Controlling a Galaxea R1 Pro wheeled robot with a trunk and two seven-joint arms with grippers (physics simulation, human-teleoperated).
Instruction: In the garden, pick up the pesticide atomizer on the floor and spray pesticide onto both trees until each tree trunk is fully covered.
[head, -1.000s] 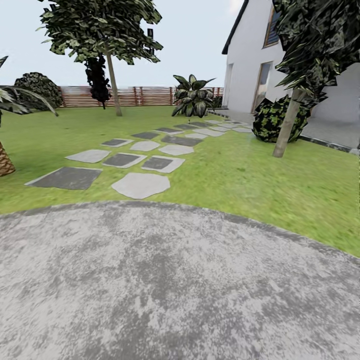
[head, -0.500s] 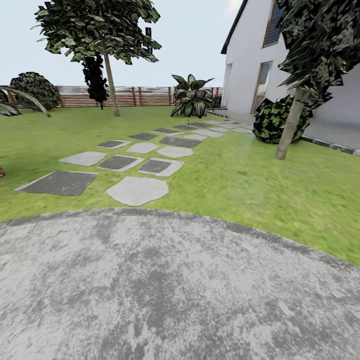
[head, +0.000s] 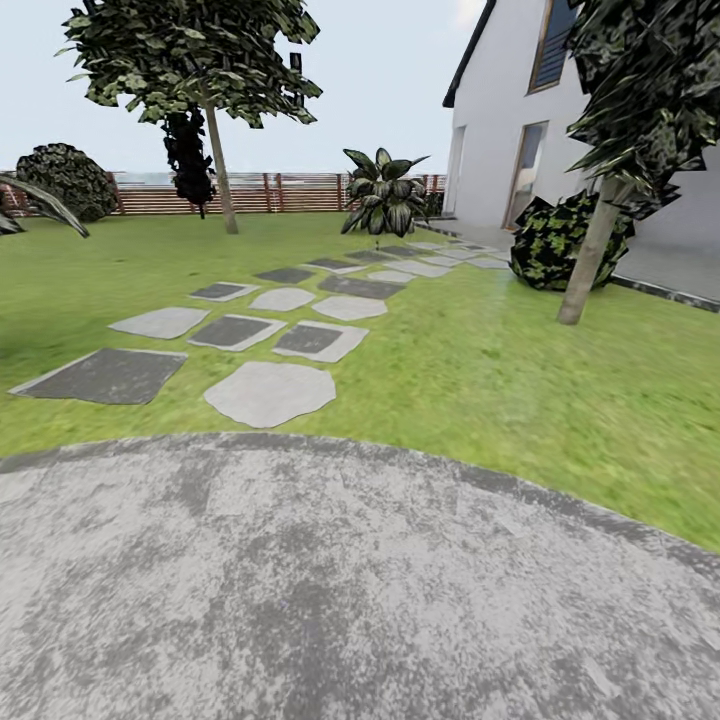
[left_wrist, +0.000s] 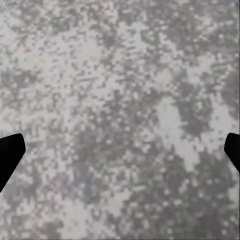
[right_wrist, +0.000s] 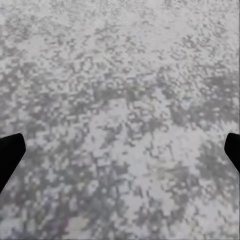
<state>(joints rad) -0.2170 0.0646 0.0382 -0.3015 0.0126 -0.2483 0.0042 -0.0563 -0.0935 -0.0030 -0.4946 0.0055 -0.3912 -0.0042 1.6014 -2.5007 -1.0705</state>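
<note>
Two trees stand on the garden's grass floor (head: 480, 370). One tree (head: 200, 60) is far back on the left, its pale tree trunk (head: 219, 175) near the fence. The other tree (head: 640, 90) is closer on the right, and its trunk (head: 592, 262) leans slightly. The pesticide atomizer is out of view. My left gripper (left_wrist: 120, 155) is open over speckled concrete, with its dark fingertips (left_wrist: 9, 156) far apart at the picture's edges. My right gripper (right_wrist: 120, 155) is open in the same way, with nothing between its fingertips (right_wrist: 9, 154).
I am on a speckled concrete patio (head: 330, 600) that curves against the lawn. Grey stepping stones (head: 270, 392) lead toward a white house (head: 510, 140). A dark shrub (head: 560, 240) sits beside the right tree. A slatted fence (head: 290, 192) and a broad-leaved plant (head: 382, 195) close the back.
The whole head view has shifted, so the camera has moved. The patio's edge and the stepping stones sit lower, the right tree sits further right, and the palm trunk at left is gone.
</note>
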